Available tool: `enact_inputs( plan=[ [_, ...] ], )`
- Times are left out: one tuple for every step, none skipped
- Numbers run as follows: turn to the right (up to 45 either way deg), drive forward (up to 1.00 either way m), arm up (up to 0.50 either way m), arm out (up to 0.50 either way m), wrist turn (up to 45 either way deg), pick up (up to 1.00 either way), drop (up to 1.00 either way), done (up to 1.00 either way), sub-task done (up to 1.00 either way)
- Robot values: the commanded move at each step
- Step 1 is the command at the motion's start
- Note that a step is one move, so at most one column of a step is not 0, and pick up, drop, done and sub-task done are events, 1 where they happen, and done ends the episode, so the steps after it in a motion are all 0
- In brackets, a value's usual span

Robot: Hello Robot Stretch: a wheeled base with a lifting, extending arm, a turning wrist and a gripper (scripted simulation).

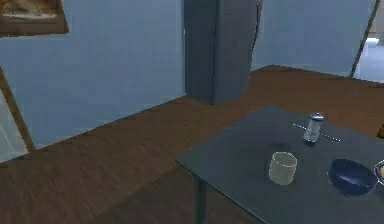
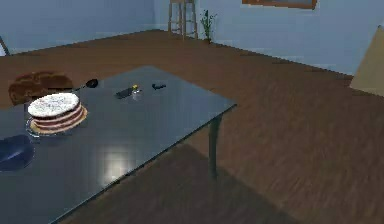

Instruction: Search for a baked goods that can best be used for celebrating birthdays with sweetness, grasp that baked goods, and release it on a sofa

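Cake, round, white-iced, brown-layered, sits at left on dark grey table; likely soft, crumbly, fairly heavy; take it low at the sides. Gripper state cannot be told.

Forward and arm side views, both angled down, sharing table and blue bowl

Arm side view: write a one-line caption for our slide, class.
A frosted layer cake sits on a dark table near a blue bowl.
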Motion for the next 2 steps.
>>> enact_inputs(
  plan=[
    [-33.0,0.0,0.0,0.0,0.0,0.0,0.0,0.0,0.0],
    [45.0,0.0,0.0,0.0,0.0,0.0,0.0,0.0,0.0]
  ],
)
